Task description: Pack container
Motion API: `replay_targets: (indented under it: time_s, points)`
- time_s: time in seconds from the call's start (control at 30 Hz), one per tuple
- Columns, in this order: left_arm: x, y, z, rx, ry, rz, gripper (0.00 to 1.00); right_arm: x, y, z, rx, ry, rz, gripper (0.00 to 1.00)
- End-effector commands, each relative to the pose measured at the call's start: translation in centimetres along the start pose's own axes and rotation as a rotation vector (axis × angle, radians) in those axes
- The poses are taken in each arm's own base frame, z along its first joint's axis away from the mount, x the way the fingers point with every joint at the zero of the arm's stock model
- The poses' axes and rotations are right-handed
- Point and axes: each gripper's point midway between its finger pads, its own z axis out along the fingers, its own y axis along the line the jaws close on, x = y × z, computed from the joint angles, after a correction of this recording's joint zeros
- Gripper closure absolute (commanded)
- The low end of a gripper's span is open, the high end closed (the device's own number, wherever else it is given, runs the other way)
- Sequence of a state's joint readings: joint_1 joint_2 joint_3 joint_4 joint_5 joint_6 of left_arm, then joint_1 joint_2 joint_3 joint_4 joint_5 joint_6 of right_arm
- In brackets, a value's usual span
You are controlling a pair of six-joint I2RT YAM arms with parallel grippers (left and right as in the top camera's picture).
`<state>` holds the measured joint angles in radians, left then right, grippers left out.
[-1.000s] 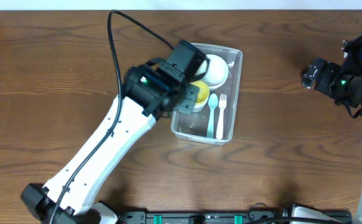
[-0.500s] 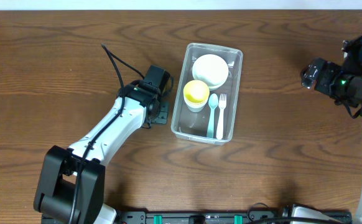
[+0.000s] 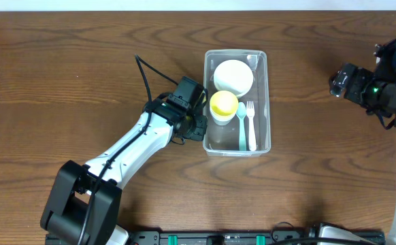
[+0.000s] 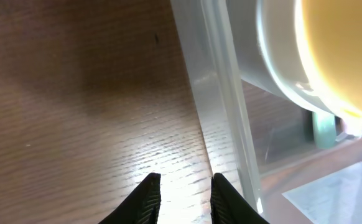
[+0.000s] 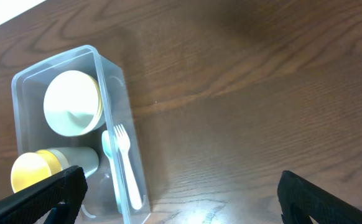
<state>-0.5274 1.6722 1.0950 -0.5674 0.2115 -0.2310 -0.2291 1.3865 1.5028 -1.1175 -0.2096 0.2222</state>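
The container (image 3: 236, 52) is seen on the tabletop (image 3: 82, 82), near the middle and a bit toward the right side. It is lined up straight. A white bowl (image 3: 233, 76), a yellow cup (image 3: 223, 104), a blue-green spoon (image 3: 242, 133) and a white fork (image 3: 252, 129) are already packed inside it.

The left claw (image 3: 196, 127) is placed low, right beside the container's left wall (image 4: 221, 93). In the left wrist view its tips are spread only a little, and nothing is held between them. The right tip is seen at the foot of the wall, but it cannot be told whether the wall is really touched. The right claw (image 5: 178, 193) is held wide apart, well away at the right side, and nothing is held by it.

The packing looks almost finished. The step in hand is judged to be a small nudge or check at the side of the container.

For this to be done well, the wall should be pushed low down, close to the tabletop, so the container is slid and not tipped. The push should be made slowly and gently, so the cup is not knocked over. The thin rim should not be caught by a tip. The claw should be lifted away cleanly once the push is done.
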Motion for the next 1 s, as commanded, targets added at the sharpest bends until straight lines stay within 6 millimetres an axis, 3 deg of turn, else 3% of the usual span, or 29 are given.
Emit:
replay_targets:
  time_s: [0.0, 0.07, 0.13, 0.2, 0.37, 0.4, 0.5, 0.53, 0.57, 0.6, 0.8, 0.97]
  points:
    - [-0.1, -0.3, -0.2, 0.02, -0.002, -0.019, 0.71, -0.2, -0.2, -0.2, 0.0, -0.007, -0.007, 0.01]
    - [-0.1, 0.6, -0.3, -0.022, -0.003, -0.028, 0.71, -0.2, -0.2, -0.2, 0.0, -0.007, -0.007, 0.01]
    - [-0.1, 1.9, -0.7, -0.064, -0.005, -0.049, 0.6, -0.2, -0.2, -0.2, 0.0, -0.007, -0.007, 0.01]
    - [-0.5, 3.4, -1.8, -0.091, -0.007, -0.087, 0.58, -0.2, -0.2, -0.2, 0.0, -0.007, -0.007, 0.01]
    - [-2.4, 5.9, -7.0, -0.108, -0.087, -0.135, 0.51, -0.2, -0.2, -0.2, 0.0, -0.007, -0.007, 0.01]
    - [-2.8, 6.1, -8.3, -0.107, -0.115, -0.132, 0.43, -0.2, -0.2, -0.2, 0.0, -0.007, -0.007, 0.01]
    - [-3.7, 5.6, -12.8, -0.095, -0.226, -0.108, 0.29, -0.2, -0.2, -0.2, 0.0, -0.007, -0.007, 0.01]
    - [-3.9, 5.2, -14.2, -0.088, -0.266, -0.101, 0.21, -0.2, -0.2, -0.2, 0.0, -0.007, -0.007, 0.01]
    - [-4.1, 4.8, -15.8, -0.079, -0.317, -0.093, 0.03, -0.2, -0.2, -0.2, 0.0, -0.007, -0.007, 0.01]
    - [-4.1, 4.5, -17.4, -0.07, -0.364, -0.085, 0.02, -0.2, -0.2, -0.2, 0.0, -0.007, -0.007, 0.01]
    - [-2.1, 3.6, -25.6, -0.076, -0.597, -0.038, 0.02, -0.2, -0.2, -0.2, 0.0, -0.007, -0.007, 0.01]
    - [2.7, 5.4, -29.8, -0.211, -0.673, -0.002, 0.02, -0.2, -0.2, -0.2, 0.0, -0.007, -0.007, 0.01]
